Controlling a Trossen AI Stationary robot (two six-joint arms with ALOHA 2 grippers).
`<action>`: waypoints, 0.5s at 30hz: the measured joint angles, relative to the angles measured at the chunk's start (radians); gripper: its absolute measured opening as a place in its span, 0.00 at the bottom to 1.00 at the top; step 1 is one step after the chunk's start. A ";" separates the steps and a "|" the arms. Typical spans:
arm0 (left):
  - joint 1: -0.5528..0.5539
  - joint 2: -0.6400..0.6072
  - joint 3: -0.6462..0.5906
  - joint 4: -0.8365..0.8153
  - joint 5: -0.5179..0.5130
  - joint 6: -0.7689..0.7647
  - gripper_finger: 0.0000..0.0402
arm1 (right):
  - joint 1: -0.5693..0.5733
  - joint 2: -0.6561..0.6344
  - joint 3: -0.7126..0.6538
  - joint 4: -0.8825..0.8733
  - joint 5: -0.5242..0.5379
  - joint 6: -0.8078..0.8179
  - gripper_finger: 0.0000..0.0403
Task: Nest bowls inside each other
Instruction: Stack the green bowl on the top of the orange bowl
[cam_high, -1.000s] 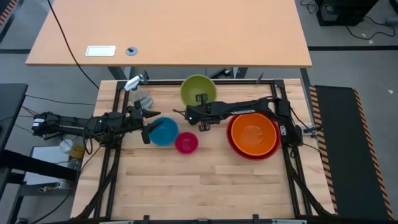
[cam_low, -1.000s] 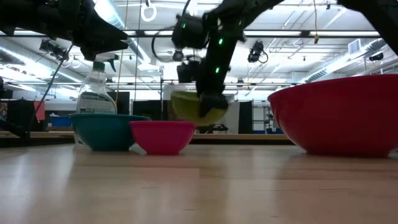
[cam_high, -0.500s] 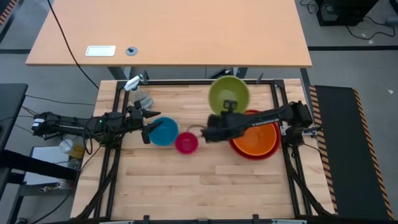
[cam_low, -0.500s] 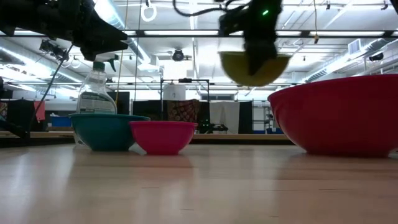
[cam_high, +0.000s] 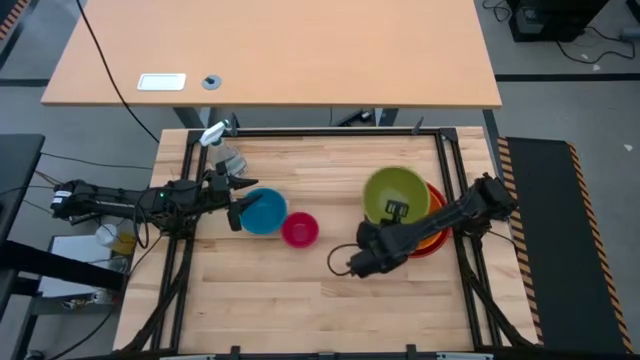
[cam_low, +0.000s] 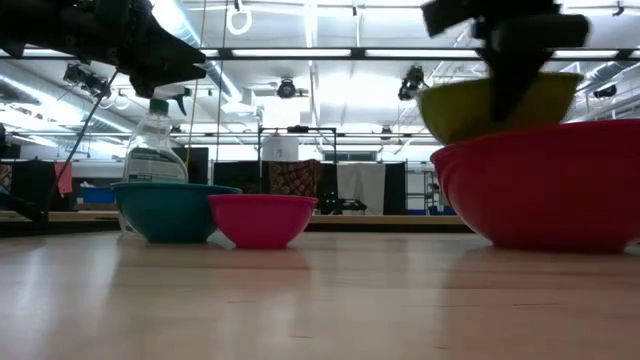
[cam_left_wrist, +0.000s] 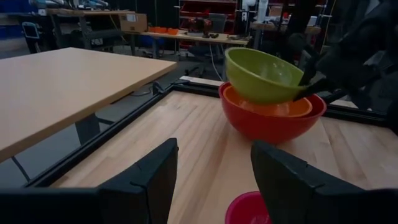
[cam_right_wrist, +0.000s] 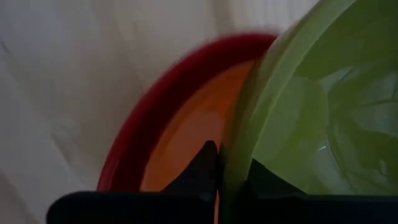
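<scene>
Our right gripper is pinched on the rim of the green bowl, one finger inside and one outside, and it's holding that bowl tilted over the orange bowl, which already sits inside the red bowl on the right side of the table. From table height we see the green bowl poking up above the red one's rim, not settled level. The left wrist view shows it leaning too, overlapping the orange bowl's edge.

Our left gripper is parked over on the left with its fingers spread apart, holding nothing, well above the blue bowl. The pink bowl sits just beside the blue one, both loose on the wood. A clear spray bottle stands behind the blue bowl, near the table's far left corner.
</scene>
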 joint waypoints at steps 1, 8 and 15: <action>0.000 0.000 0.000 -0.001 0.000 0.000 0.52 | 0.008 -0.005 -0.020 0.000 -0.017 0.020 0.07; 0.000 0.000 0.000 0.001 0.000 -0.008 0.52 | 0.044 -0.085 -0.184 0.054 -0.037 0.146 0.07; 0.000 0.000 0.000 0.001 0.000 -0.007 0.52 | 0.021 -0.209 -0.379 0.329 -0.137 0.109 0.07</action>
